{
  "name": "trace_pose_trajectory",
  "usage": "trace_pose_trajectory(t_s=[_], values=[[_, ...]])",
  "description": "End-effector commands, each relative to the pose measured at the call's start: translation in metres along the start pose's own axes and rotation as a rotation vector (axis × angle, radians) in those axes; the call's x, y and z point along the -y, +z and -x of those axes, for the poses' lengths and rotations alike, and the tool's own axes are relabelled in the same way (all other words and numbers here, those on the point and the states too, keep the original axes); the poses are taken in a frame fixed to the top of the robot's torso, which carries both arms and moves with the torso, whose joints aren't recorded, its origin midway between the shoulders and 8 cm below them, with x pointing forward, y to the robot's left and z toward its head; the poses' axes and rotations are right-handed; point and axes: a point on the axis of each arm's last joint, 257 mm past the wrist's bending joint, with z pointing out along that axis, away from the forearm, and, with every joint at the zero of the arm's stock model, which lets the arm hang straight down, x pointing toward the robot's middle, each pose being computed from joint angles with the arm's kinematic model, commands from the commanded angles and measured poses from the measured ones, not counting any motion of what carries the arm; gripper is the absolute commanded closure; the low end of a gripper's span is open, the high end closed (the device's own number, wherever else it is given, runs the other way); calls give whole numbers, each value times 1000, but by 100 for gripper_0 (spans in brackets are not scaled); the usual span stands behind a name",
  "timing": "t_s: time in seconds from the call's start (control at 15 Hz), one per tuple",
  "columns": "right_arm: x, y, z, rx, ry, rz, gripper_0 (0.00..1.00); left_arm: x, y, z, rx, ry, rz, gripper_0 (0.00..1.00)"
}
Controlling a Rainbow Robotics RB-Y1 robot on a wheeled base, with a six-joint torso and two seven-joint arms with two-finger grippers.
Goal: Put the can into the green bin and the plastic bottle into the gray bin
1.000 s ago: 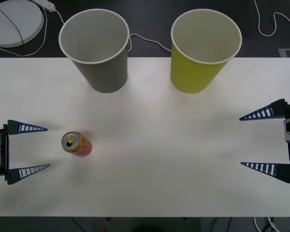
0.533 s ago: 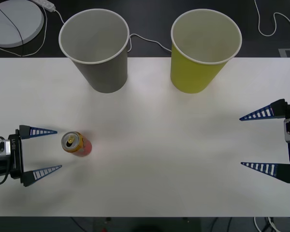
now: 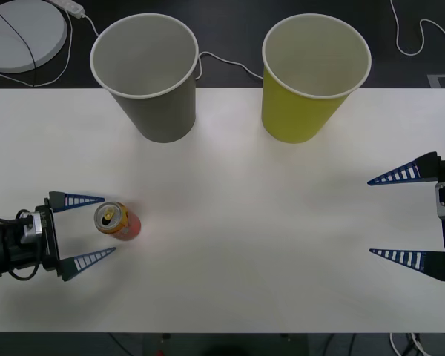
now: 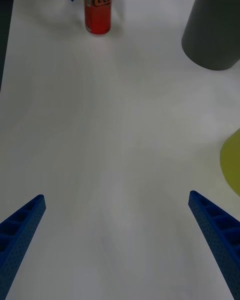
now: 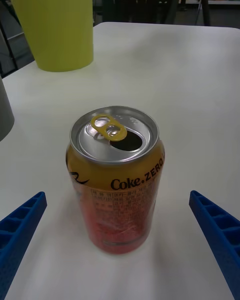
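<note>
The can (image 5: pixel 115 180) is showing "Coke.ZERO" in dark letters on its gold band, and the Coca-Cola script is running across the can in the right wrist view.

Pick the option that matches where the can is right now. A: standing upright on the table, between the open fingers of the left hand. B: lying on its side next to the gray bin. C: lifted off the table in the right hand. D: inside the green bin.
A: the can stands upright on the table, with the left hand open, one finger on either side and neither touching it.
</note>
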Motion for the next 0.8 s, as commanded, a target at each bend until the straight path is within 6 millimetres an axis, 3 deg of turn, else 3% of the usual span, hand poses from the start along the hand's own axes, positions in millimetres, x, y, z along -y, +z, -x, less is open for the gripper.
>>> trace_pose_trajectory(t_s=[0.07,0.8], values=[[0,0,0,0,0,0,0,1,10,-1,9,-11,12,0],[0,0,0,0,0,0,0,-3,56,5,43,-16,42,0]])
